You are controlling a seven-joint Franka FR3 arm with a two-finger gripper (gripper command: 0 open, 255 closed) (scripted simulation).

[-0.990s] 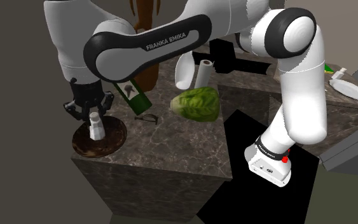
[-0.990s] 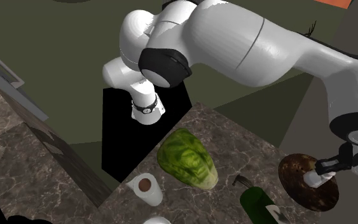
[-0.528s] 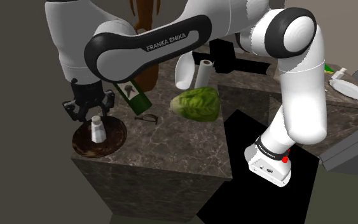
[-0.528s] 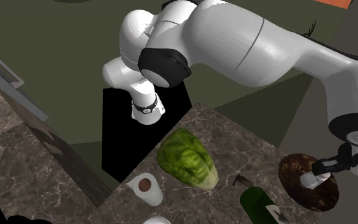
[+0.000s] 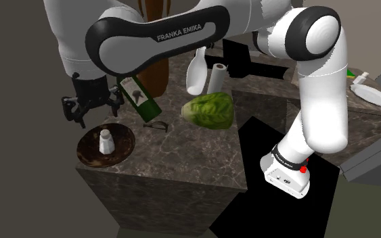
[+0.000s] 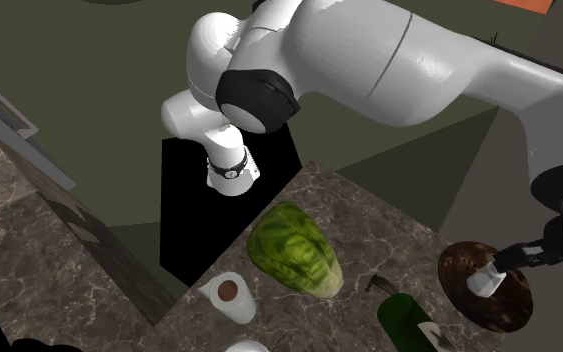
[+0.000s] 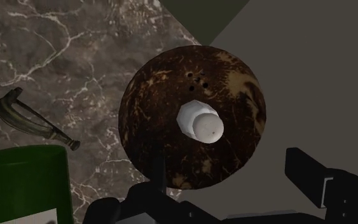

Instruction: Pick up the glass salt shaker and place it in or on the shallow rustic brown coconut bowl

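The white salt shaker (image 5: 105, 140) stands upright in the middle of the shallow dark brown bowl (image 5: 122, 151), at the corner of the marble counter nearest the shoulder view's left. My gripper (image 5: 91, 111) hangs open a little above the shaker, with its fingers apart and touching nothing. In the second exterior view the shaker (image 6: 483, 281) sits in the bowl (image 6: 459, 268) just below the gripper (image 6: 535, 250). The wrist view looks straight down on the shaker's cap (image 7: 201, 122) and the bowl (image 7: 165, 95), and the gripper (image 7: 234, 189) stands wide, clear of both.
A dark green bottle (image 5: 140, 100) lies beside the bowl, with a small dark metal tool (image 5: 156, 124) next to it. A green lettuce (image 5: 210, 110), a white vase (image 5: 195, 71) and a paper roll (image 5: 216, 78) stand further back. The counter drops off just past the bowl.
The gripper was shut on the shaker in the bowl. It has opened, let go and risen. The shaker stays standing in the bowl.
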